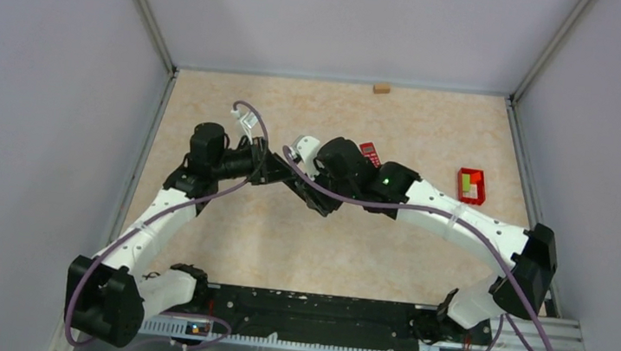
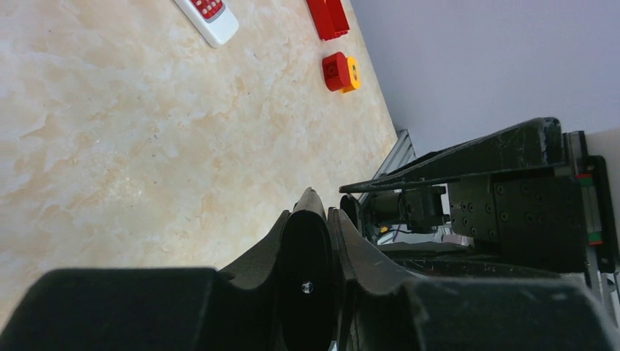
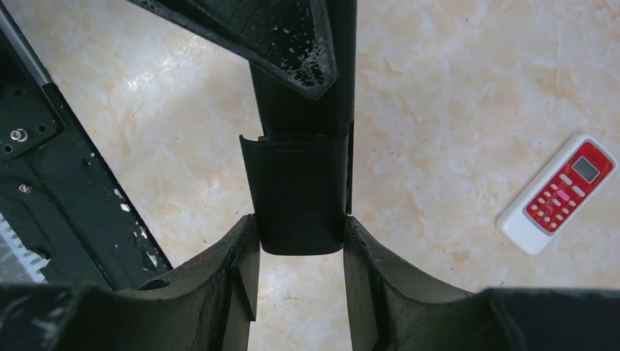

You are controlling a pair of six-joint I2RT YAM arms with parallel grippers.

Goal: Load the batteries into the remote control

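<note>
Both grippers hold a black remote (image 1: 296, 183) in the air above the middle of the table. My left gripper (image 2: 308, 212) is shut on it, seen end-on as a dark oval (image 2: 307, 270) between the fingers. My right gripper (image 3: 301, 223) is shut on its other end (image 3: 300, 190), with both fingers pressed against its sides. A seam crosses the black remote near that end. In the top view the left gripper (image 1: 268, 169) and right gripper (image 1: 315, 195) face each other. No batteries are in view.
A white remote with a red face (image 1: 370, 153) lies on the table behind the right wrist; it also shows in the right wrist view (image 3: 559, 194) and the left wrist view (image 2: 208, 16). A red tray (image 1: 471, 185) sits at the right. A red-and-orange cylinder (image 2: 341, 73) lies near it. A small wooden block (image 1: 381, 88) lies at the back edge.
</note>
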